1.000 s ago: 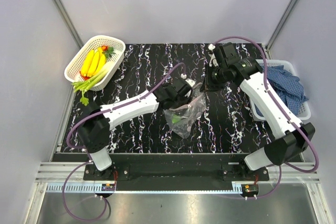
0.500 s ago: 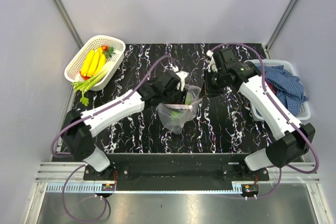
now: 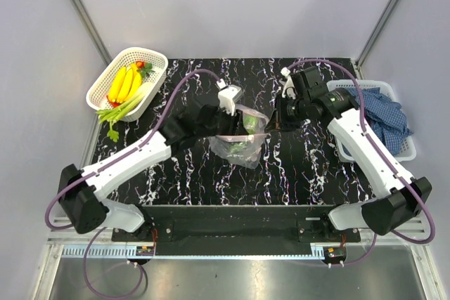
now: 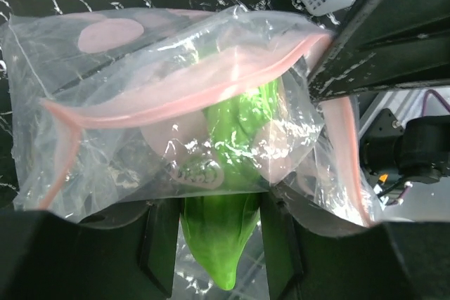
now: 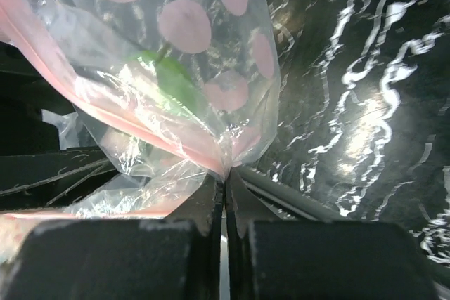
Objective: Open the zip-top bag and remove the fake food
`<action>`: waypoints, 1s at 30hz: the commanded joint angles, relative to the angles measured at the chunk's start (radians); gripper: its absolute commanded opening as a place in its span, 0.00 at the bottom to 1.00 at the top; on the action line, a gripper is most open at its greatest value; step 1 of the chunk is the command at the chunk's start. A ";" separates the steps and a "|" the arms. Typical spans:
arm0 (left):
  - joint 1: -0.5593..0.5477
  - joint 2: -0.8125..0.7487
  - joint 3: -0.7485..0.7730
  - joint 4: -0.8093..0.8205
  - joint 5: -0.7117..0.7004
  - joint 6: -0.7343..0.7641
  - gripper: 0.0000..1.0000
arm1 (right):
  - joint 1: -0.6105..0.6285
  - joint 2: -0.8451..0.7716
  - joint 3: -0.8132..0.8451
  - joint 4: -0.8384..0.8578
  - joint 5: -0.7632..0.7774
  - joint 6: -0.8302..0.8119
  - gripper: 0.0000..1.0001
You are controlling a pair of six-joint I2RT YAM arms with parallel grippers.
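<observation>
Top: bag [image 3: 238,144] over mid-table [image 3: 309,166], left claw [image 3: 242,123] at its top, right claw [image 3: 270,126] at its right edge. Left wrist: clamped on green food [image 4: 235,138], seemingly inside the open bag mouth. Right wrist: pinched together on the bag's pink zip strip [image 5: 126,121], table beyond.
</observation>
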 commanded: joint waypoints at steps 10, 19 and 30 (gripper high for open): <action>-0.002 0.159 0.184 -0.338 0.041 -0.110 0.00 | -0.010 0.139 0.270 -0.053 0.272 -0.162 0.00; 0.010 0.219 0.329 -0.558 0.008 -0.317 0.00 | -0.007 0.179 0.279 -0.015 0.151 -0.249 0.00; 0.081 0.396 0.595 -0.605 -0.298 -0.499 0.00 | 0.039 0.050 0.221 0.017 0.036 -0.156 0.00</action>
